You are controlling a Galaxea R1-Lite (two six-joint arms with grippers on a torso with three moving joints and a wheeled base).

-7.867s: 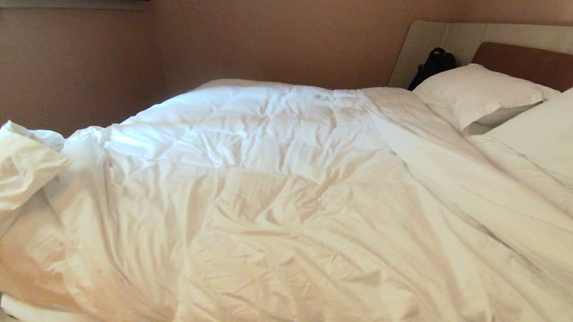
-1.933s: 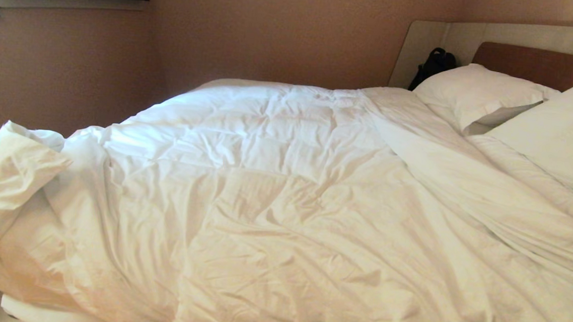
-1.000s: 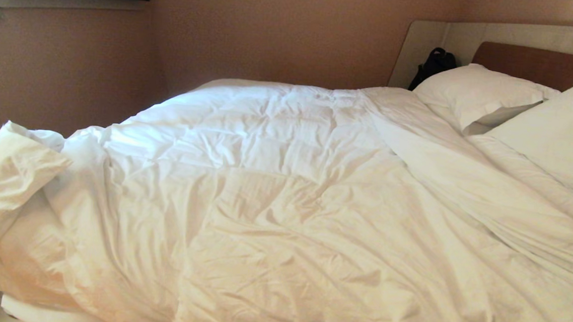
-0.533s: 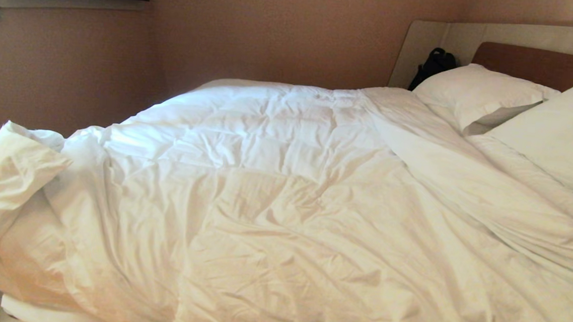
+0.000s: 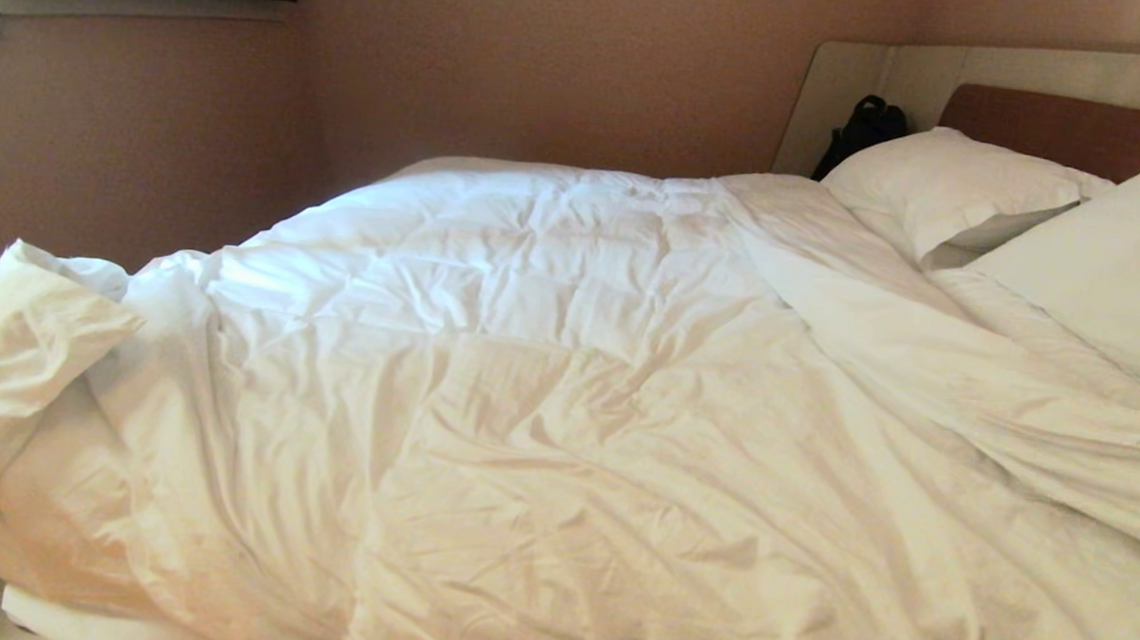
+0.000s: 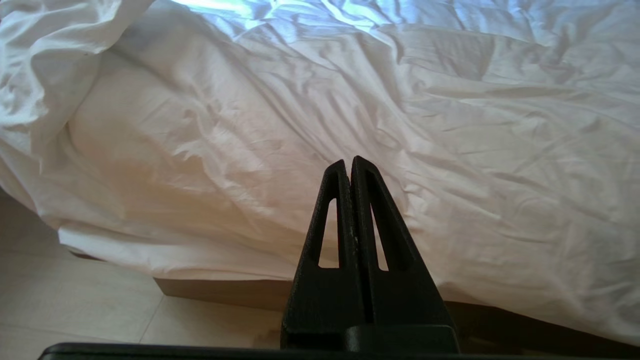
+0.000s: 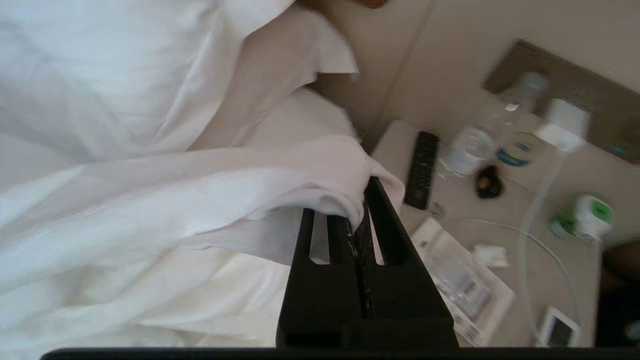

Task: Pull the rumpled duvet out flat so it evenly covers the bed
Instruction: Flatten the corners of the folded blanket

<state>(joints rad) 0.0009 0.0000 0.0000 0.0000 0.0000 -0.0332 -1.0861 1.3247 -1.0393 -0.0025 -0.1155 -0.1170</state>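
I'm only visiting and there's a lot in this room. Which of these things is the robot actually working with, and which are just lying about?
Part of the job:
- duvet, rumpled
- bed
- right gripper, shut on the duvet's edge
- left gripper, shut and holding nothing

Just lying about:
- pillows
- black bag
- remote control
- water bottles
- white cable

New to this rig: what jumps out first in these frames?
The big rumpled white duvet covers nearly the whole bed, with one corner bunched at the foot end on the robot's left. The right claw is shut on a duvet edge near the pillows, lifted beside a cluttered bedside table. The left claw is shut on nothing, low beside the bed.
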